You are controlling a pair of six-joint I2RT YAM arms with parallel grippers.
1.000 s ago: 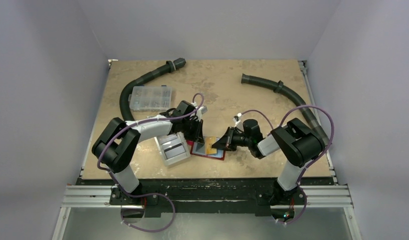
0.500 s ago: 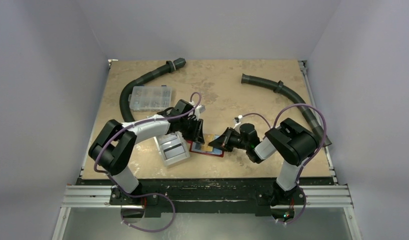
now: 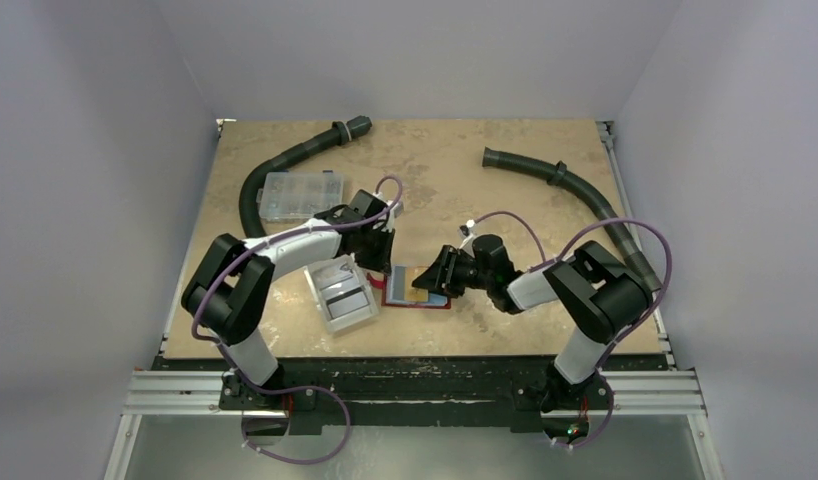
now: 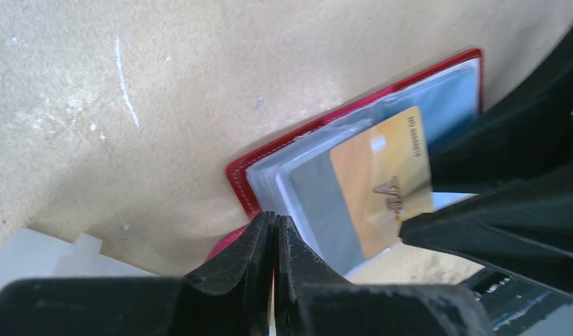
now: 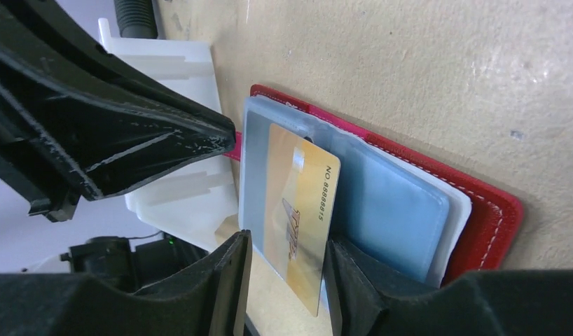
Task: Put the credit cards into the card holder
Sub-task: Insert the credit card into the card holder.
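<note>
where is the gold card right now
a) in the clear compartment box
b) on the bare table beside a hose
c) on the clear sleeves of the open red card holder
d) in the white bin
c, the gold card lies on the clear sleeves of the open card holder, its near end sticking out between the open fingers of the right gripper.

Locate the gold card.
In the top view the gold card lies on the open red card holder, centre-front, just right of the white bin.

Tan table (image 3: pixel 435 170) carries card holder (image 3: pixel 417 304), white bin (image 3: pixel 355 320), clear box (image 3: pixel 303 195), 2 hoses (image 3: pixel 285 158).
</note>
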